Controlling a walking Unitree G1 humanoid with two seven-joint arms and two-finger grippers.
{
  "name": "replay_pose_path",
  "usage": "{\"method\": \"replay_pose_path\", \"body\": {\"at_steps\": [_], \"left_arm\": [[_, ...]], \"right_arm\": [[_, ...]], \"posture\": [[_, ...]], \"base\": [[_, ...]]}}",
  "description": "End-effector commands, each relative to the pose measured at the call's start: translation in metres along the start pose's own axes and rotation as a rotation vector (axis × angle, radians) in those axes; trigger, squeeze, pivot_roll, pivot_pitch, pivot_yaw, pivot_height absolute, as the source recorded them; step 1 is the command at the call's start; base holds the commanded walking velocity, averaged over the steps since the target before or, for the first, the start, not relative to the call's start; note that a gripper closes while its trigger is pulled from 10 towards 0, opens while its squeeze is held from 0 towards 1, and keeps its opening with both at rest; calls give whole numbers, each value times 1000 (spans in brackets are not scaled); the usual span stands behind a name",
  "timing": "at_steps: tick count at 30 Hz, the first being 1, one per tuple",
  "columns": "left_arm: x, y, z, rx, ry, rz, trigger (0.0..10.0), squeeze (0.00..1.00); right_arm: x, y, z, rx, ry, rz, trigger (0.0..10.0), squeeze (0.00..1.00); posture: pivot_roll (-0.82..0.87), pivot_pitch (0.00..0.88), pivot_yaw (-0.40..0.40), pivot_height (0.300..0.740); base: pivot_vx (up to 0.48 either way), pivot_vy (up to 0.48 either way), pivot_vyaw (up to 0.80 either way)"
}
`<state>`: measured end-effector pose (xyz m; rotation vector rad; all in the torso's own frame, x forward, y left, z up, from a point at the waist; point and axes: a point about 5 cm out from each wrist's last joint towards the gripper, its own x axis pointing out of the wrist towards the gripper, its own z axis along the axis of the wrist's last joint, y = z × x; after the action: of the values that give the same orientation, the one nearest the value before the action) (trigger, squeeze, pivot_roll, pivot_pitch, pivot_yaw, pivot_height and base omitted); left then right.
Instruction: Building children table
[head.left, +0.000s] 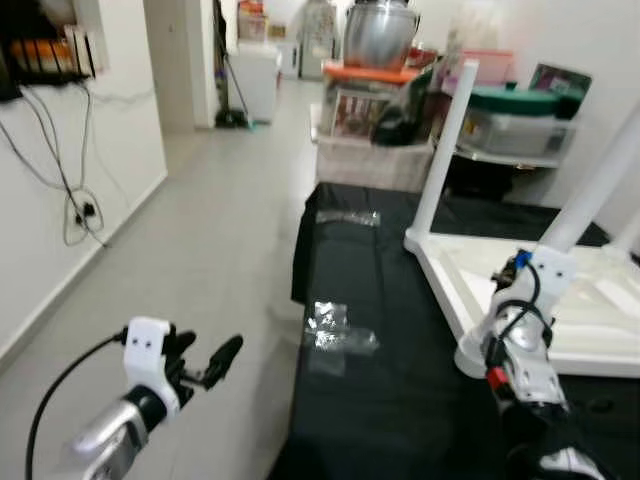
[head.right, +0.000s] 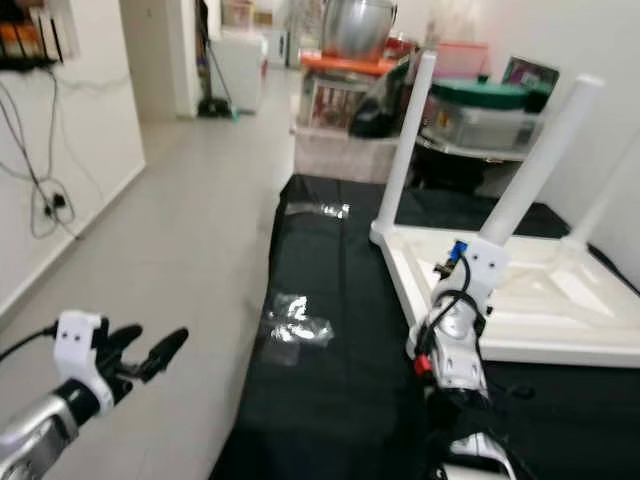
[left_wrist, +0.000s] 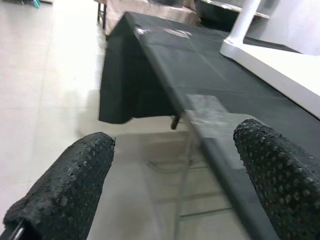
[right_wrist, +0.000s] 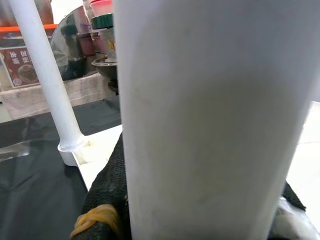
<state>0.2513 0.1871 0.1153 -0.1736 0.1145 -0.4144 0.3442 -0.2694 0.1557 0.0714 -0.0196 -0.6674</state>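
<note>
A white children's table (head.left: 575, 300) lies upside down on a black-clothed surface (head.left: 390, 400), its legs pointing up. My right gripper (head.left: 545, 262) is shut on the near white leg (head.right: 540, 160) about halfway up. In the right wrist view that leg (right_wrist: 200, 100) is pressed between the black fingers (right_wrist: 105, 195), and a second leg (right_wrist: 45, 80) stands beyond. My left gripper (head.left: 205, 352) hangs open over the floor, to the left of the black cloth's edge. Nothing lies between its fingers (left_wrist: 65, 195).
Strips of clear tape lie on the cloth near its left edge, and another piece (head.left: 348, 216) lies at the far end. Behind stand boxes, a steel pot (head.left: 380, 30) and a green-lidded container (head.left: 515, 110). Cables (head.left: 75, 200) hang on the left wall beside open tiled floor (head.left: 200, 240).
</note>
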Motion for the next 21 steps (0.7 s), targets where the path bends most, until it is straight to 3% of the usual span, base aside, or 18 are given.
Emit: {"method": "replay_pose_path", "body": {"at_steps": [1,17,21], "left_arm": [[0,1,0,4,11,-1,10000,0],[0,2,0,-4,9,6,10000,0],[0,2,-1,-7,10,7,10000,0]], "right_arm": [[-9,-32,-54,-130,207,-104,10000,0],[-7,-36,-48,-127,176,-135,10000,0],[-9,-42,-41,-125,116,-212,10000,0]], "posture": [[67,0,-64,740],[61,0,-62,740],[57,0,-60,740]], "base": [[0,0,0],[0,0,0],[0,0,0]]}}
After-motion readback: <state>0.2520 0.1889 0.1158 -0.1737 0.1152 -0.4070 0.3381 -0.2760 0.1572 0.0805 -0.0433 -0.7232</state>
